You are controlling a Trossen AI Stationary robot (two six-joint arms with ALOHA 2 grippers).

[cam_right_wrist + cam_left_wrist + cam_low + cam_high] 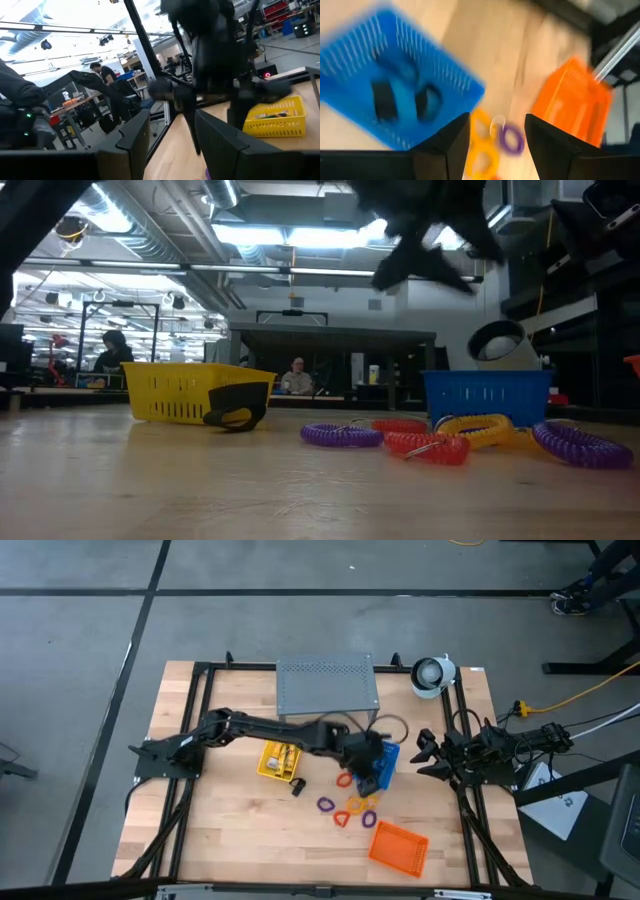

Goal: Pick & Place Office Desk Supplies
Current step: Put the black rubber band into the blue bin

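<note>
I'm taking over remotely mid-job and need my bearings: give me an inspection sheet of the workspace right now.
Surface: pale wooden table in a black frame.
Job's things: blue mesh tray holding two black clips; yellow mesh tray with packets inside; orange mesh tray, contents not clear; purple, orange, yellow and red coiled loops loose between the trays; one black clip by the yellow tray.
Clutter: grey perforated metal stand; white round device.
Grippers: left gripper open over the blue tray, empty; right gripper open, waiting at the right edge.
Cables: yellow cable on the floor.
Surroundings: people at distant desks.
</note>
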